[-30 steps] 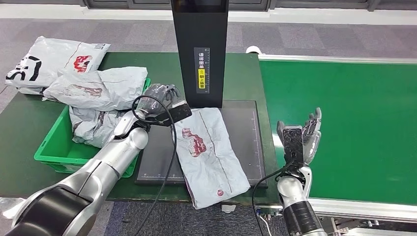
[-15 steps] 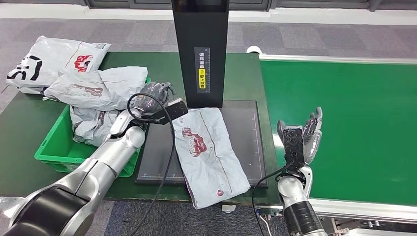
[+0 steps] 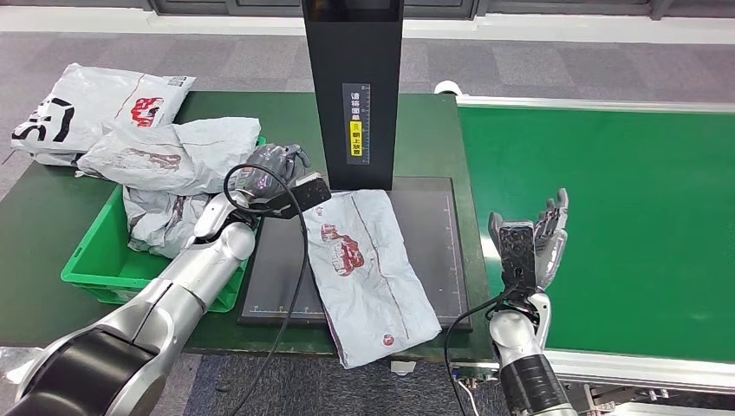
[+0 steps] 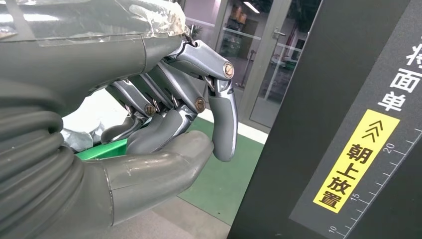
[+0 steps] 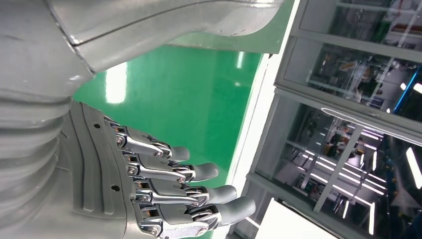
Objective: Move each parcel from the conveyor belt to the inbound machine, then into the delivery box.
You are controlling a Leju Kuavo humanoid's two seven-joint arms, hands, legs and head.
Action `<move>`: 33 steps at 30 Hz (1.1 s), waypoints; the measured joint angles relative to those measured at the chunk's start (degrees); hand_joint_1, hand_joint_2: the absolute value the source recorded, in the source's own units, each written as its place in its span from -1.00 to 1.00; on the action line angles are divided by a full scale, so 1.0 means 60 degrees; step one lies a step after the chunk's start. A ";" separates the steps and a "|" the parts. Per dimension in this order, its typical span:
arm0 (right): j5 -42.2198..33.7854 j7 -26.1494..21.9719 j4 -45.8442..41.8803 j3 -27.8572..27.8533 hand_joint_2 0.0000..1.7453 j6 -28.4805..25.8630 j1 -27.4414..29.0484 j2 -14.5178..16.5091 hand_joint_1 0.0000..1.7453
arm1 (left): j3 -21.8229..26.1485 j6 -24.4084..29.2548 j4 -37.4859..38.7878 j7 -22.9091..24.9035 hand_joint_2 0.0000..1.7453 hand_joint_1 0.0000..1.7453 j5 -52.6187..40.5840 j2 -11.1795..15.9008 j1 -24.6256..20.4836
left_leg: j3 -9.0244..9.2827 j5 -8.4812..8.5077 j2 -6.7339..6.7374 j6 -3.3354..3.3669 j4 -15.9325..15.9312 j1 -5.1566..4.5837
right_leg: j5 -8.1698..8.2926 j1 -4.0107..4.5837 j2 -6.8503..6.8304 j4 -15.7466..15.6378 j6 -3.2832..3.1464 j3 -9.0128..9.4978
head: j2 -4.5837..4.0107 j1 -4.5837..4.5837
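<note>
Grey patterned carpet floor (image 3: 555,61) around my green table (image 3: 35,260). Glass doors and partitions (image 5: 348,89) behind, ceiling strip lights reflected in glass.

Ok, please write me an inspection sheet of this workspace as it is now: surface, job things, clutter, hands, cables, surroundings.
Surface: dark green table carrying the black scan plate; green conveyor belt beside it, nothing seen on it.
Job's things: one grey parcel on the plate, overhanging the near edge; more parcels piled in and over the green box.
Clutter: nothing seen.
Hands: left hand curled, holding nothing, beside the black column; right hand open above the belt edge.
Cables: black cable loops from the left wrist.
Surroundings: grey floor, glass doors.
</note>
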 joint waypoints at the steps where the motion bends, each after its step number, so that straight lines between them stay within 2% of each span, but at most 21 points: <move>1: 0.0000 0.0000 0.0000 0.0000 1.00 0.0000 0.0000 0.0000 -1.00 | 0.0000 0.0000 0.0000 0.0000 1.00 1.00 -0.0001 0.0000 0.0000 | 0.0000 0.0000 0.0000 0.0000 0.0000 0.0000 | 0.0000 0.0000 0.0000 0.0000 0.0000 0.0000 | 0.0000 0.0000; 33: 0.0000 0.0000 0.0000 0.0000 1.00 0.0000 0.0000 -0.0002 -1.00 | 0.0004 0.0000 0.0000 0.0000 1.00 1.00 -0.0001 0.0000 0.0000 | 0.0000 0.0000 0.0000 0.0000 0.0000 0.0000 | 0.0000 0.0000 0.0000 0.0000 0.0000 0.0000 | 0.0000 0.0000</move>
